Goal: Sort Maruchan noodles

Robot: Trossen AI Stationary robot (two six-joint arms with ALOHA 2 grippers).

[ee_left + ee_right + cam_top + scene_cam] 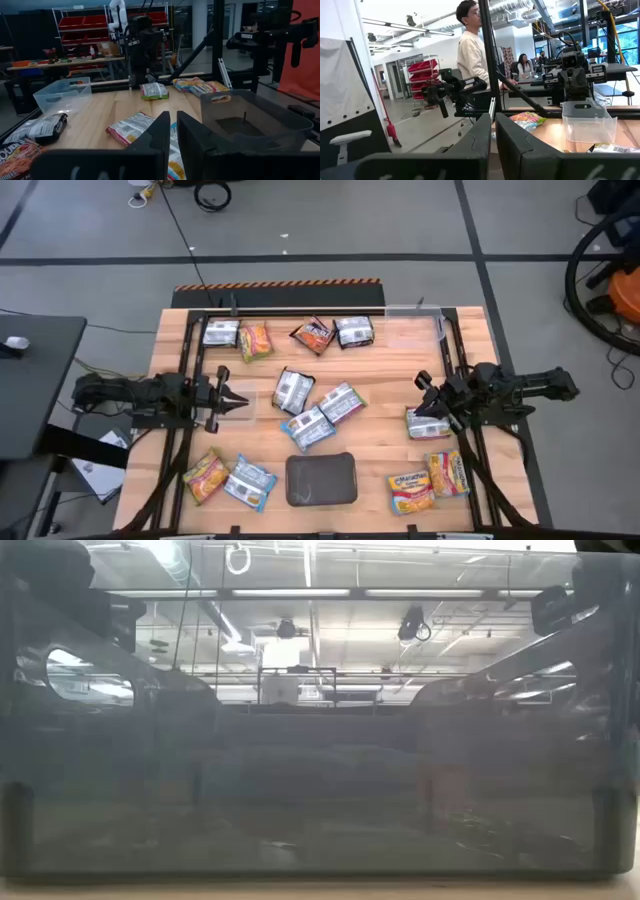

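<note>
- You have bare worktop (390,370) between the centre cluster of packets (316,408) and the right gripper (428,392).
- The dark tray (321,479) blocks the near edge (mid-span).
- Packets (290,334) line the far edge.

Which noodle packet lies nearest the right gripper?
The green-silver packet directly beside the right gripper; the yellow-orange packets lie farther toward the table's near edge.

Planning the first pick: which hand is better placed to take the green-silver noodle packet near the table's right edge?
The right hand, likely. It hovers just beside that packet, whereas the left hand sits across the table, with the central packets in between.
</note>
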